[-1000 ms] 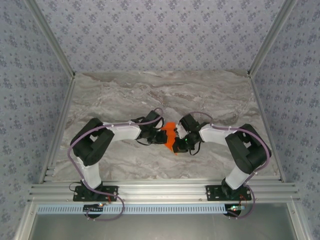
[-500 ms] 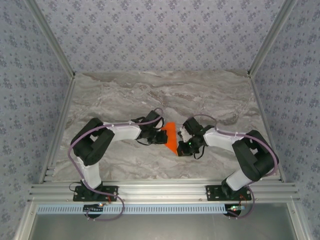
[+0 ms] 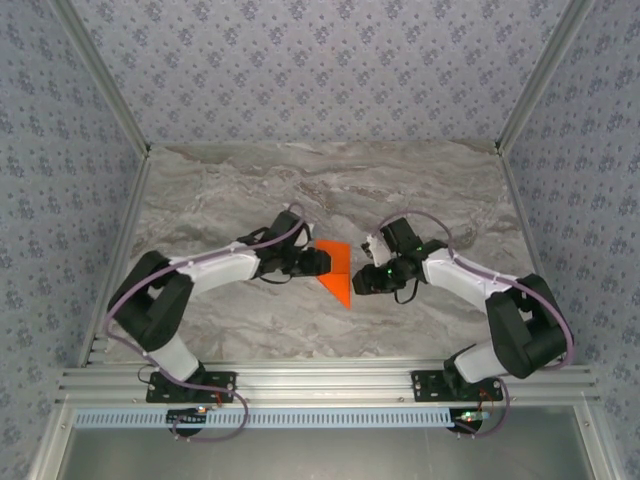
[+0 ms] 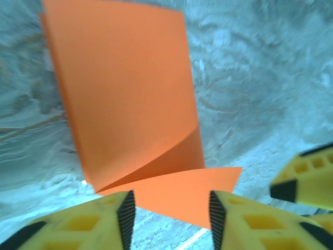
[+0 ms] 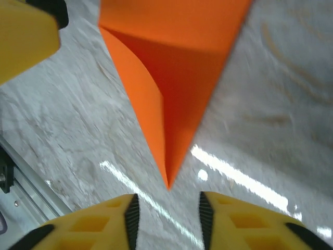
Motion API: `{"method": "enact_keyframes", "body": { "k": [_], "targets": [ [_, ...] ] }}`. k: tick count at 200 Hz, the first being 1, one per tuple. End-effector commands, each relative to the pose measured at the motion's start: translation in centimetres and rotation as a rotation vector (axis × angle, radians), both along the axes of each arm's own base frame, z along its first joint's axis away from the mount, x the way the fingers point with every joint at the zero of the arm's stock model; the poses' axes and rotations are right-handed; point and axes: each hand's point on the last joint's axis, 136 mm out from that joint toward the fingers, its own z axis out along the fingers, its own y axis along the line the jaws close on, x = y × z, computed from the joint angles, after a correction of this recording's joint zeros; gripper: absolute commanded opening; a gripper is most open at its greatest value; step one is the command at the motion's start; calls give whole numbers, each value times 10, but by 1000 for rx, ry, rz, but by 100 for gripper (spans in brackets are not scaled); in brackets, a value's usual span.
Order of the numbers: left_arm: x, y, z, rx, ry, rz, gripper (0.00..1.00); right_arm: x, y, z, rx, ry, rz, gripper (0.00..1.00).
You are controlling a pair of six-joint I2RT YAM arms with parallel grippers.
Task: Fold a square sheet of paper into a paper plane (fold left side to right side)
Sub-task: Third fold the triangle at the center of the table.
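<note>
Paper plane [image 3: 336,270]: orange-red and partly folded. It lies near the middle of the table [image 3: 250,190] between the two grippers, with its point toward the near edge.
Folds: in the left wrist view you see one large flap lifted off a lower layer, so the fold is not pressed flat.
Edges: the paper is well apart from the left, right and far edges, and closer to the near edge than to the far one.
Open room: you have bare tabletop across the far half and on both sides, on the far side of each forearm.
Left gripper [image 4: 170,208]: the jaws stand apart. The paper's lower flap lies in the gap, and nothing is clamped.
Right gripper [image 5: 167,208]: the jaws stand apart and hold nothing. The paper's point sits just ahead of the gap.
Left arm: the elbow is near the left edge. The forearm is low and reaches right to the paper's left side.
Right arm: the elbow is near the near right corner. The forearm is low and reaches left to the paper's right side.
</note>
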Motion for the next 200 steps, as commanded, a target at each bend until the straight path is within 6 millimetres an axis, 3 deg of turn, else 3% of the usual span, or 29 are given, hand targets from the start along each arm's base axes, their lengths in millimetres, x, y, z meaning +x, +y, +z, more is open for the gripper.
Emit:
{"method": "enact_keyframes", "body": {
  "k": [1, 21, 48, 86, 150, 178, 200],
  "targets": [
    [1, 20, -2, -30, 34, 70, 50, 23, 23, 14, 104, -97, 52, 46],
    [-1, 31, -11, -66, 72, 113, 53, 29, 29, 9, 111, -91, 90, 49],
    [-1, 28, -16, -108, 100, 124, 57, 35, 35, -1, 101, -70, 107, 48],
    [3, 15, -22, -154, 138, 116, 58, 44, 28, -16, 21, -73, 81, 28],
    [12, -13, -21, -239, 158, 83, 59, 43, 17, -25, -47, -84, 76, 23],
    [13, -25, -20, -256, 167, 59, 54, 43, 16, -26, -53, -83, 71, 22],
    [14, -29, -18, -264, 168, 55, 44, 44, 14, -25, -65, -95, 60, 24]
  ]
}}
